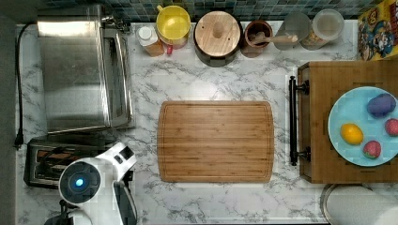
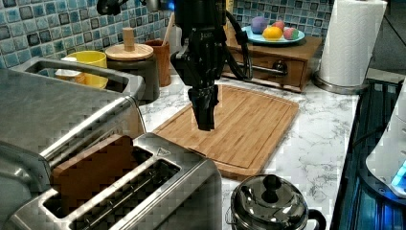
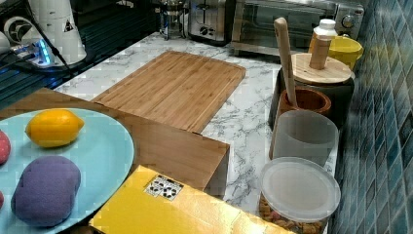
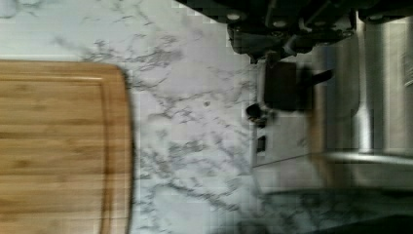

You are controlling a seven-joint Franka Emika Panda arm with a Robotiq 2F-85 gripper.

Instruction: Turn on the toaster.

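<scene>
Toaster (image 1: 51,161) parked at the counter's front-left corner in the top view, just in front of the toaster oven (image 1: 82,70), lever end facing the cutting board (image 1: 216,140). Gripper (image 2: 206,122) hanging above that lever end, fingers pressed together, probably poised to push the lever (image 4: 280,87) down.

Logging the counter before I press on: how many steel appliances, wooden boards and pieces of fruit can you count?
Steel appliances: 2, the toaster and the toaster oven.
Wooden boards: 1, the cutting board.
Fruit on the blue plate: 4, one yellow, one purple, two red.
Total: 7.
</scene>
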